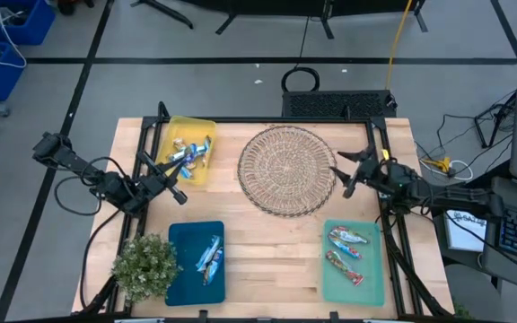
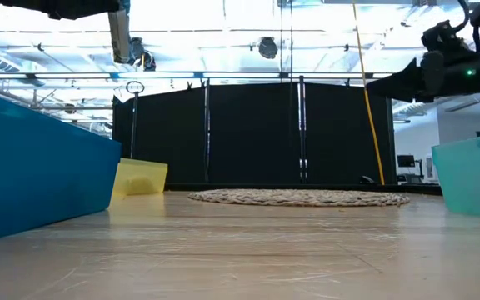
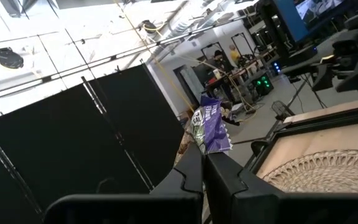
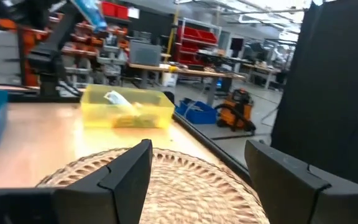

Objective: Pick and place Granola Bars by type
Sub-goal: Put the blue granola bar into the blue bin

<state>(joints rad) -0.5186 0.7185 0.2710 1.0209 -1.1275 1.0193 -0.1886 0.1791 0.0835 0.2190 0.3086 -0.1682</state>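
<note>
One small granola bar in a purple and silver foil wrapper (image 3: 209, 127) is pinched between the pressed-together jaws of the left gripper (image 1: 170, 174), and it stands up from their tips, raised above the wooden worktop (image 1: 267, 242). Just beyond these jaws lies the shallow yellow plastic tray (image 1: 187, 150), which already holds a few shiny blue and silver bars (image 1: 189, 153). The flat teal tray (image 1: 196, 262), nearer to the arm's base side, carries some blue bars (image 1: 210, 257), and the pale green tray (image 1: 354, 262) on the other side holds two bars with red and orange wrappers (image 1: 345, 252). The round woven wicker mat (image 1: 287, 170) in the middle looks empty of bars. The right gripper (image 1: 353, 170) hovers at the edge of this mat with its jaws spread wide and nothing between them. To my judgement the step in hand is the carrying of a sorted bar to its tray, possibly the last one. The next move calls for bringing the jaws over the tray of the matching type, lowering them, and then opening so the bar drops inside the rim. A small green potted plant (image 1: 145, 266) stands beside the teal tray.
</note>
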